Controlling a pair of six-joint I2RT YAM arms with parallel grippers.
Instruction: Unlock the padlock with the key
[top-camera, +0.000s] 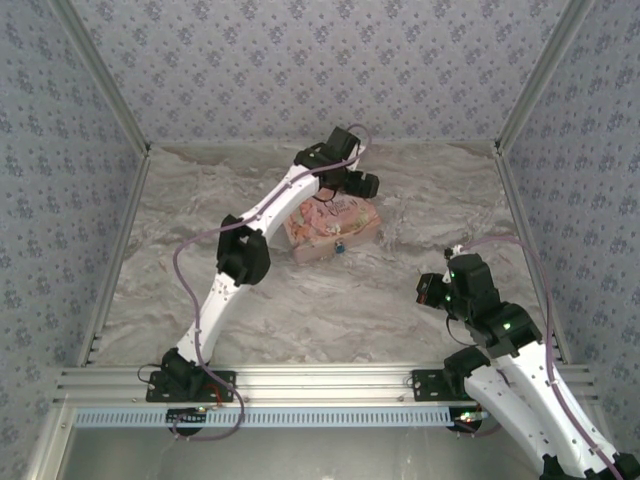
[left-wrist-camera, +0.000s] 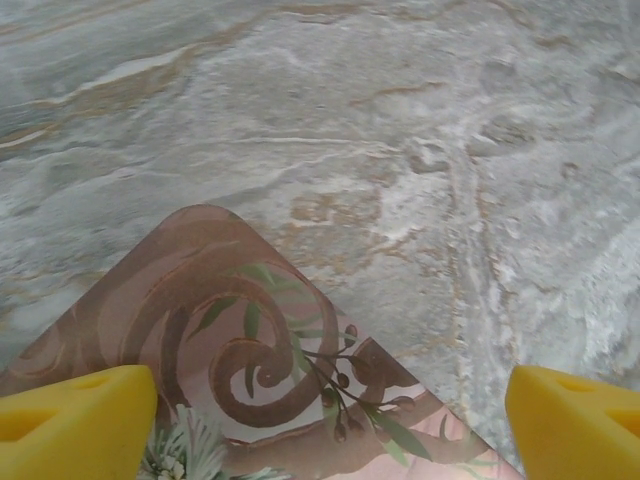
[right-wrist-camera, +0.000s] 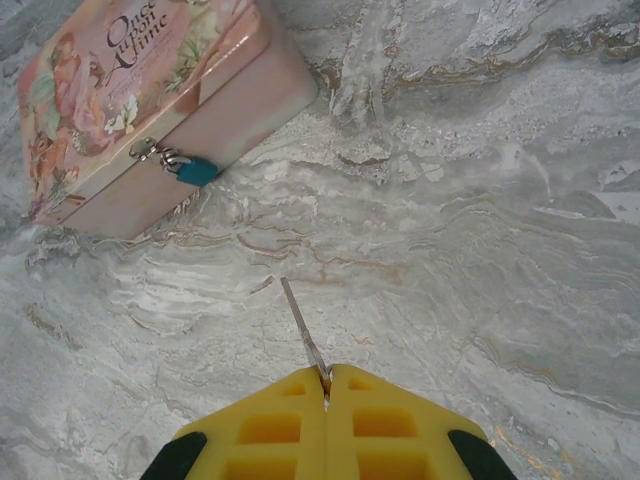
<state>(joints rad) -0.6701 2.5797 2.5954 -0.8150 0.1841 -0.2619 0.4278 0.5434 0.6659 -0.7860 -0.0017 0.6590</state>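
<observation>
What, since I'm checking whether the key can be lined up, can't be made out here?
- padlock: keyhole too small to see, right wrist and top views.
- key: head hidden inside the right gripper's closed fingers, right wrist view.
- box: mostly cut off by the bottom edge, left wrist view.

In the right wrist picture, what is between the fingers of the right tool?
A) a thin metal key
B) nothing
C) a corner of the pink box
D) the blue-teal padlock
A: the right tool is shut on the key, whose thin blade sticks out in front, apart from the padlock.
</observation>
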